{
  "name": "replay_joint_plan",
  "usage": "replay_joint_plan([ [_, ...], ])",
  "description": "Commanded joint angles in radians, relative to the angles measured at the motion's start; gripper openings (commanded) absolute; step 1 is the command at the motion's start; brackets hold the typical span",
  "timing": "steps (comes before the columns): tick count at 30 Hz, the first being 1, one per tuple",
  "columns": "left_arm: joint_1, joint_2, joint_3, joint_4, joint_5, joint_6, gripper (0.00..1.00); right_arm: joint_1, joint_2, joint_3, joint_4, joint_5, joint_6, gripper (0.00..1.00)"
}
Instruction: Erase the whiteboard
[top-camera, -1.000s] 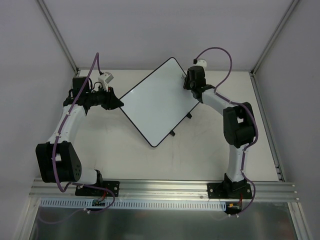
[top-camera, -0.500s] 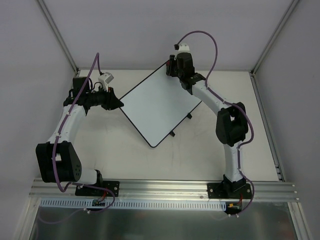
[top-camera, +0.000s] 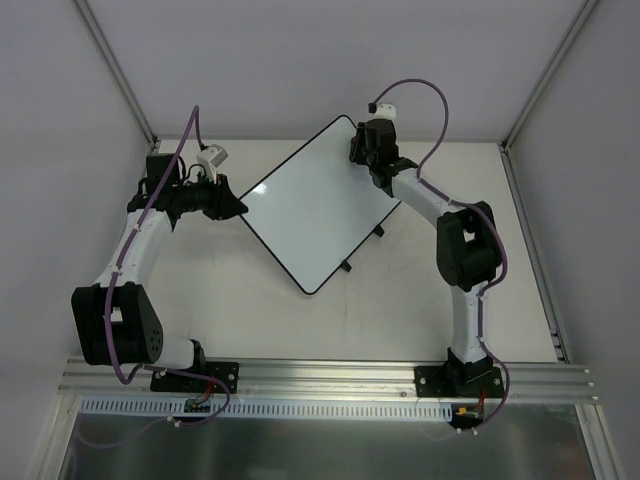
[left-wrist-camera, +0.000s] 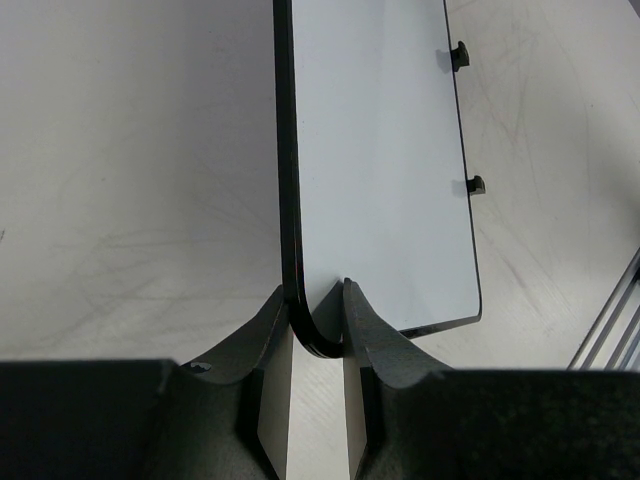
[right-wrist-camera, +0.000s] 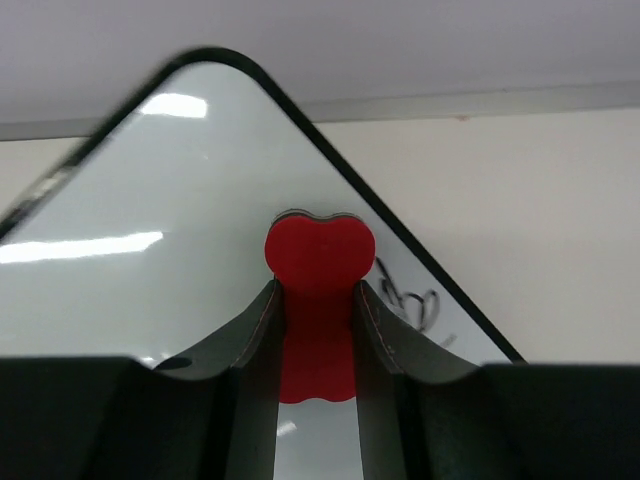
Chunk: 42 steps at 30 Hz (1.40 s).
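While left tool pinches the whiteboard corner, right tool clamps a red eraser, apparently against it.

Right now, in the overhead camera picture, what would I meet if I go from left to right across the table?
Black left gripper → glossy white rectangular whiteboard with thin black rim → black elbow of the right arm. The right gripper overlaps the board, so it is left out.

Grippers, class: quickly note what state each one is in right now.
Left gripper: closed on a corner of the glossy white, black-rimmed whiteboard.
Right gripper: closed on the small red bone-shaped eraser.
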Motion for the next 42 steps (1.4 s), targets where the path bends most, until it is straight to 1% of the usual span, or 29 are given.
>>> replay_joint_plan([
  [1,-0.032,-0.01,0.002,0.011,-0.004,0.112,0.0,-0.028,-0.03,-0.128,-0.072,0.07,0.051,0.0],
  [6,-0.032,-0.01,0.005,0.011,-0.001,0.111,0.0,-0.054,-0.091,-0.266,-0.083,0.102,0.056,0.0],
  [10,-0.032,-0.01,0.008,0.009,-0.001,0.111,0.0,-0.069,-0.111,-0.288,-0.084,0.096,0.056,0.0],
  [13,-0.032,-0.011,0.008,0.009,0.002,0.111,0.0,-0.072,-0.114,-0.26,-0.083,0.065,0.037,0.0],
  [14,-0.032,-0.013,0.006,0.009,0.001,0.112,0.0,-0.069,-0.113,-0.226,-0.083,0.048,0.03,0.0],
  [17,-0.032,-0.013,0.006,0.009,0.002,0.112,0.0,-0.062,-0.105,-0.151,-0.063,-0.016,-0.006,0.0],
  [20,-0.031,-0.013,0.006,0.011,0.005,0.111,0.0,-0.055,-0.085,-0.097,-0.023,-0.114,-0.036,0.0],
  [22,-0.032,-0.014,0.006,0.009,0.005,0.111,0.0,-0.055,-0.065,-0.035,0.0,-0.206,-0.076,0.02],
  [25,-0.032,-0.017,0.003,0.009,0.002,0.111,0.0,-0.055,-0.024,0.027,0.028,-0.349,-0.198,0.01],
  [26,-0.032,-0.019,0.002,0.009,0.002,0.114,0.0,-0.055,-0.024,0.03,0.038,-0.366,-0.199,0.01],
  [30,-0.031,-0.02,0.002,0.009,0.001,0.112,0.0,-0.061,0.001,0.048,0.054,-0.432,-0.401,0.01],
  [34,-0.032,-0.022,0.002,0.008,0.001,0.117,0.0,-0.083,0.011,0.039,0.051,-0.486,-0.531,0.02],
  [38,-0.032,-0.022,0.0,0.008,0.001,0.121,0.0,-0.11,0.017,0.013,0.048,-0.524,-0.598,0.02],
  [42,-0.032,-0.019,0.0,0.006,0.001,0.121,0.0,-0.158,0.031,0.001,-0.012,-0.562,-0.598,0.01],
])
